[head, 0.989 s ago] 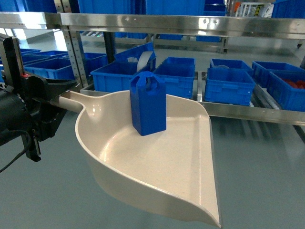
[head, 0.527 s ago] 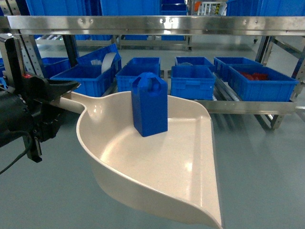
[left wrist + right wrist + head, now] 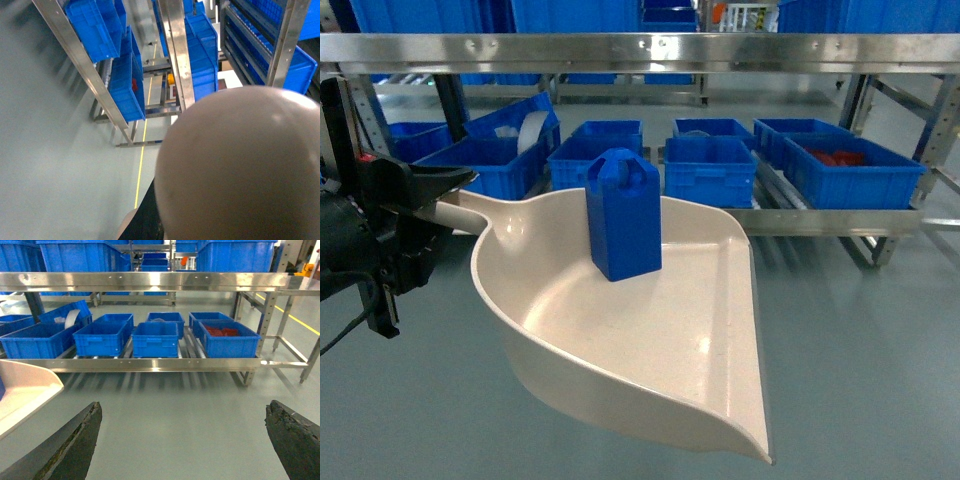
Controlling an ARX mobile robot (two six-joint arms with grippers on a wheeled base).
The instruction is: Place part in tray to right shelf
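Note:
The cream tray point(image 3: 650, 340) hangs over the grey floor, its handle point(image 3: 460, 213) running left into my left gripper point(image 3: 415, 215), which is shut on it. The bright-blue part point(image 3: 623, 215) stands upright near the tray's back wall. In the left wrist view the tray's underside point(image 3: 240, 165) fills the lower right and hides the jaws. The right shelf, with its steel front rail point(image 3: 650, 48), stands straight ahead. My right gripper point(image 3: 183, 410) is open over bare floor, with the tray's lip point(image 3: 25, 385) to its left.
Several blue crates point(image 3: 710, 170) sit on the shelf's lower level, one holding red pieces point(image 3: 840, 158), one tilted with a white roll point(image 3: 525, 130). Shelf legs point(image 3: 865, 250) stand at the right end. A yellow floor line point(image 3: 300, 322) runs beyond.
The shelf has slid left in the head view, bringing its right end and legs into sight. The tray and the part keep their pose in my left gripper.

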